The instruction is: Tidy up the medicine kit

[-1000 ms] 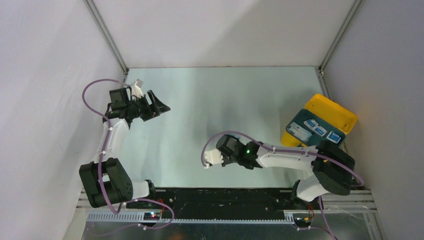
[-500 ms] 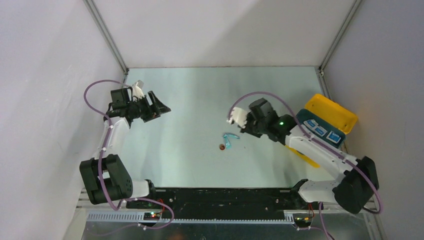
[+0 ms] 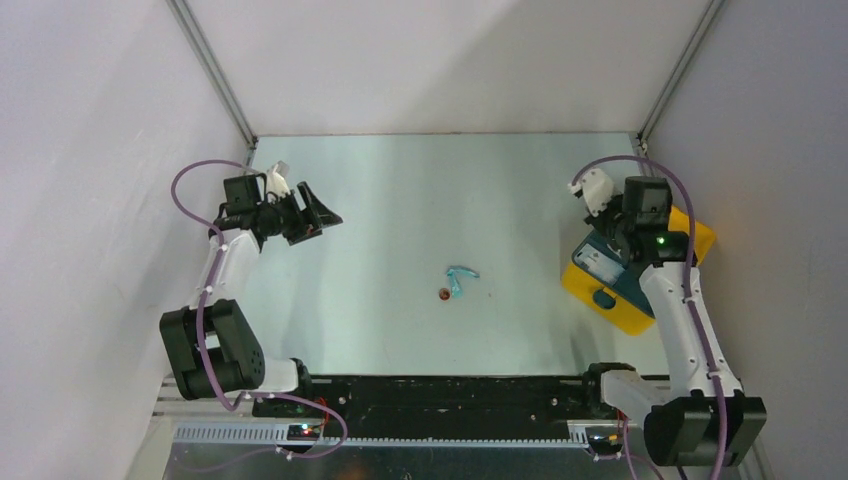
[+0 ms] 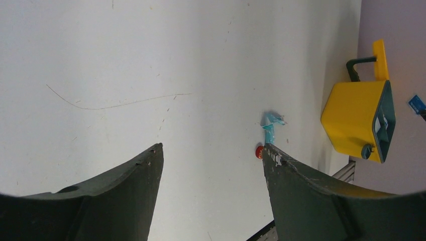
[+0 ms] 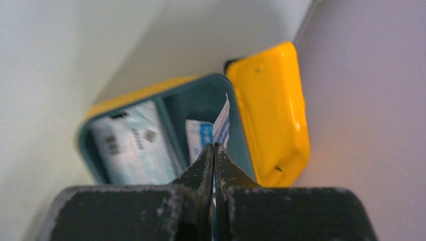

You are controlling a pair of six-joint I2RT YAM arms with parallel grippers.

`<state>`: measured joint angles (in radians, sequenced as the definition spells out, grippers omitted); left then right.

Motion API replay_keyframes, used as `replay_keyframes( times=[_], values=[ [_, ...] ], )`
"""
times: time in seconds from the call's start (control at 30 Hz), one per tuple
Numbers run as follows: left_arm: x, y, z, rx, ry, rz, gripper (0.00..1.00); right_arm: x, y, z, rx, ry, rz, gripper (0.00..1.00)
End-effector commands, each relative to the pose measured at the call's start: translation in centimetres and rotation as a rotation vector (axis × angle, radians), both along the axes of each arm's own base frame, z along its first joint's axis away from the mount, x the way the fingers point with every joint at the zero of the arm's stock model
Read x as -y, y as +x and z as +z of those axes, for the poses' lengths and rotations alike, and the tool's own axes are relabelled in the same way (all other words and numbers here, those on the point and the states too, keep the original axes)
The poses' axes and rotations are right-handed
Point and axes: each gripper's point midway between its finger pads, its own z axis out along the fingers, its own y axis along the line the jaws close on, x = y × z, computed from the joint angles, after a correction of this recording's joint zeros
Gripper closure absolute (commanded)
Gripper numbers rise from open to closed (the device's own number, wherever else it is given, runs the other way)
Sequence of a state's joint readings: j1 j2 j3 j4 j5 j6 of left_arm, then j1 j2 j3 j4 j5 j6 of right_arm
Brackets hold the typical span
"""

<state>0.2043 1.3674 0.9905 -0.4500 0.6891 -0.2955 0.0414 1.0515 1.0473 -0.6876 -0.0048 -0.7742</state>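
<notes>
The yellow medicine kit (image 3: 640, 310) lies open at the right table edge, its lid (image 3: 695, 235) folded back against the wall. Its teal tray holds a large white packet (image 5: 133, 145) and a small white-and-blue packet (image 5: 197, 134). My right gripper (image 5: 214, 145) hovers over the tray, shut on a thin white-and-blue packet (image 5: 221, 119) that sticks out past its tips; in the top view it sits above the kit (image 3: 622, 238). My left gripper (image 3: 325, 215) is open and empty at the far left, and it also shows in the left wrist view (image 4: 213, 146). The kit also shows there (image 4: 351, 115).
A small crumpled teal wrapper (image 3: 460, 275) and a tiny red-brown round piece (image 3: 442, 294) lie mid-table; the left wrist view shows the wrapper (image 4: 271, 125) and the piece (image 4: 258, 151) too. Walls close in on the left, the back and the right, just behind the kit.
My right arm swung from the table's middle to the right, over the open kit. The teal wrapper and red piece it covered now show. The left arm stayed put.
</notes>
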Motion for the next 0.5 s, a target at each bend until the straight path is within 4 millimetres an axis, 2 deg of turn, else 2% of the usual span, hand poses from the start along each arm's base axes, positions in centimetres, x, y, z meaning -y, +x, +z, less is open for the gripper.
replay_keyframes(
  times=[0.0, 0.13, 0.47],
  values=[
    [0.1, 0.8, 1.8, 0.057, -0.004, -0.024, 0.23, 4.6, 1.0, -0.1, 0.000, -0.135, -0.082, 1.00],
    [0.1, 0.7, 2.0, 0.067, -0.001, -0.024, 0.23, 6.1, 1.6, -1.9, -0.059, -0.162, -0.104, 1.00],
    [0.0, 0.6, 1.9, 0.067, 0.008, -0.022, 0.23, 5.1, 1.9, -4.0, -0.119, -0.105, -0.065, 1.00]
  ],
)
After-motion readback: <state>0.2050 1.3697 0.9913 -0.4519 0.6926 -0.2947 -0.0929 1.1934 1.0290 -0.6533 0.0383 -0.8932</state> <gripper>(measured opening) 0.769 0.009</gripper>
